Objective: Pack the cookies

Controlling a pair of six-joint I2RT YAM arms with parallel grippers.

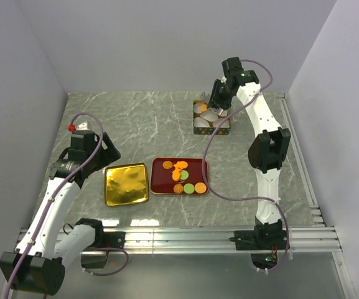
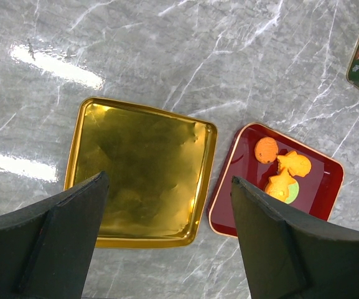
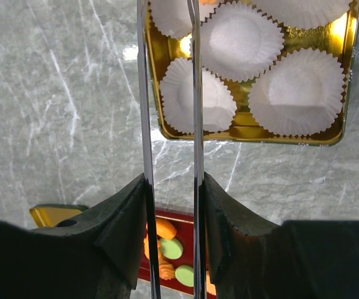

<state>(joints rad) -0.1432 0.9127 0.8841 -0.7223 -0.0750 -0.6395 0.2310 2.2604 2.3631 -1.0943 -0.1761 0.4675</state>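
Observation:
The cookies (image 1: pixel 182 177), orange, light green and tan, lie on a dark red tray (image 1: pixel 158 167) in mid-table. In the left wrist view three orange cookies (image 2: pixel 293 164) and a green one show on that red tray (image 2: pixel 241 187). My right gripper (image 1: pixel 218 101) hangs over the patterned tin (image 1: pixel 211 128) at the back. Its fingers are shut on metal tongs (image 3: pixel 195 93), whose blades stand apart and reach over the white paper cups (image 3: pixel 238 40); the tips are out of frame. My left gripper (image 2: pixel 168 187) stands open and empty above the gold lid (image 2: pixel 135 180).
The gold lid (image 1: pixel 126 184) lies just left of the red tray. The tin (image 3: pixel 247 132) holds several paper cups. White walls close in the table on three sides. The aluminium rail (image 1: pixel 185 237) runs along the near edge.

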